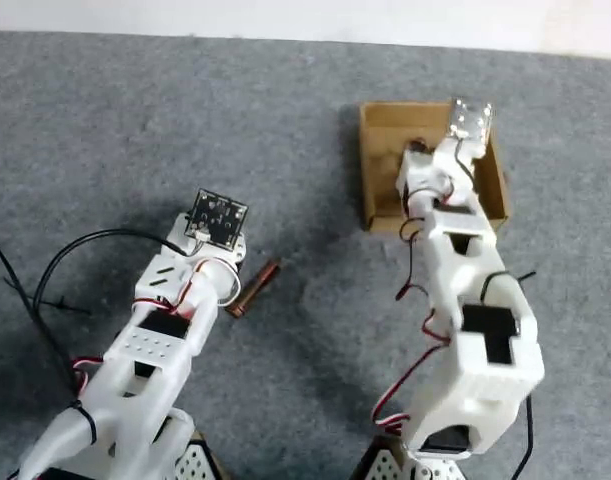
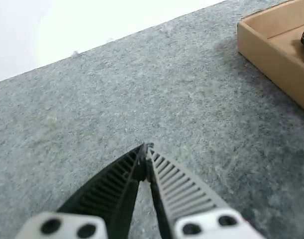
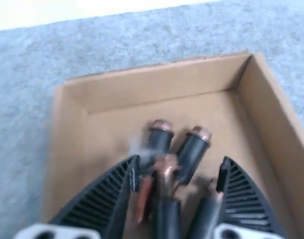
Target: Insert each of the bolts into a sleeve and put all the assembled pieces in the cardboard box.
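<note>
Right gripper (image 3: 179, 162) hangs spread open over the one cardboard box (image 3: 156, 74) near the mat's (image 1: 105, 130) far right corner, which holds at least four sleeved bolts (image 3: 159, 135). Left gripper (image 2: 146, 149) is closed, empty; one copper bolt (image 1: 255, 288) lies mid-mat.

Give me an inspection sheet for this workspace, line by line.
Surface: grey felt mat, flat.
Job's things: cardboard box holds several bolt-in-sleeve pieces; one copper-coloured piece lies on the mat beside the left arm, outside the box.
Clutter: nothing seen.
Grippers: left gripper shut, empty, above bare mat; right gripper open over the pieces in the box.
Cables: black cable loops on the mat by the left arm; red and black wires run along the right arm.
Surroundings: white strip beyond the mat's far edge.
</note>
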You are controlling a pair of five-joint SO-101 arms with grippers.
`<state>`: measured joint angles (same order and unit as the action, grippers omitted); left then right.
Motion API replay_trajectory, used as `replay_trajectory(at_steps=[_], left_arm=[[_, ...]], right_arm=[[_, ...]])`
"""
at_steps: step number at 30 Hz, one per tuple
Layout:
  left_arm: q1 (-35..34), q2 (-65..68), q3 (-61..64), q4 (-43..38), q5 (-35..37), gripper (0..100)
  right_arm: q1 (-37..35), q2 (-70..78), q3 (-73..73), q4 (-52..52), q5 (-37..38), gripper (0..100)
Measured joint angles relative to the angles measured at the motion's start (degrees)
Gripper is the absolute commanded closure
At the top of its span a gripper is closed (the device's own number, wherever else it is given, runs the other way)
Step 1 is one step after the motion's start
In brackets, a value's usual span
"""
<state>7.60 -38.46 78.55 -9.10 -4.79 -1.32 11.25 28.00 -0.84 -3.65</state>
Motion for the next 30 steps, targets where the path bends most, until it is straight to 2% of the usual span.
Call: replay_trajectory(at_steps=[12, 18, 22, 25, 30], left_arm=[[-0.26, 0.00, 0.00, 0.00, 0.00, 99], [-6.42, 0.00, -0.79, -0.35, 0.70, 99], [-9.14, 0.00, -2.11, -0.35, 4.92, 99], [-10.73, 0.44, -2.20, -0.35, 6.95, 99], [-10.73, 0.53, -2.20, -0.35, 7.38, 99]], right_arm=[[-10.99, -18.90, 17.93, 0.00, 0.00, 76.8], [-18.11, -25.93, 25.05, 0.00, 0.18, 76.8], [-22.77, -29.36, 28.31, 0.00, 0.18, 76.8], [-23.82, -29.98, 28.84, 0.00, 0.62, 76.8], [-24.26, -30.15, 28.84, 0.00, 6.24, 76.8]])
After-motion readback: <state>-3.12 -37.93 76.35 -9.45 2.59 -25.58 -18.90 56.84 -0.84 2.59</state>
